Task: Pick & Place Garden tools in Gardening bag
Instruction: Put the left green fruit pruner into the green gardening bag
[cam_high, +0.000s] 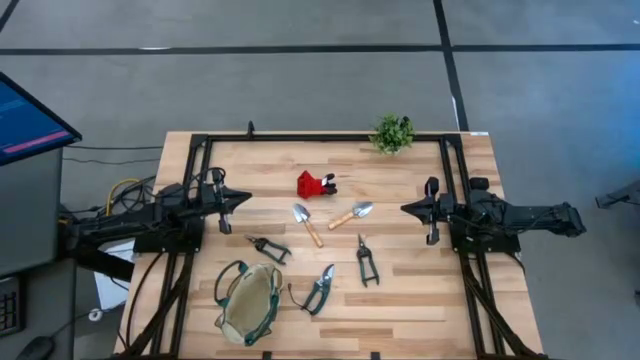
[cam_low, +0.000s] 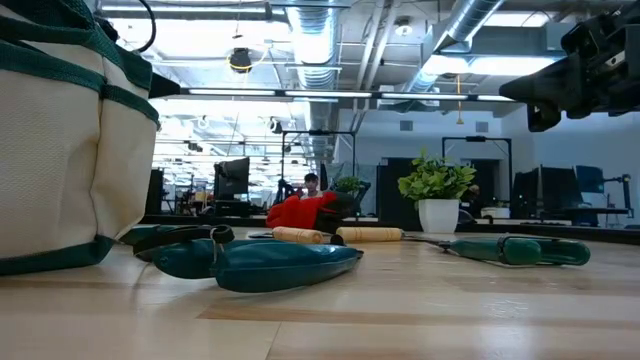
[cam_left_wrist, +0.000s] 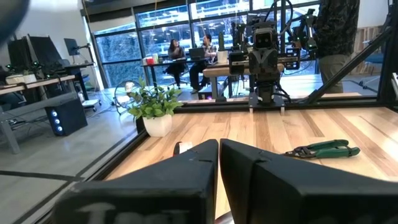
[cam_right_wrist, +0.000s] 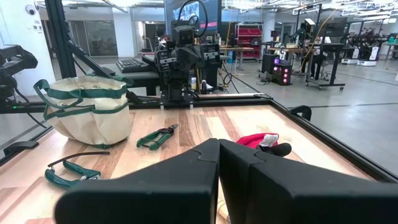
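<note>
From above, both hands are clenched and empty: the left hand (cam_high: 243, 199) and right hand (cam_high: 407, 208) wait at opposite sides of the desk (cam_high: 420, 300). The garden tools (cam_high: 308, 225) lie scattered between them, none yet in the gardening bag (cam_high: 250, 302) at the front left.

At desk level, green-handled shears (cam_low: 255, 265) lie just beside the bag.

From the wrists, both hands' fingers meet. Judged best: release fully before descending, and grasp a handle crosswise.
</note>
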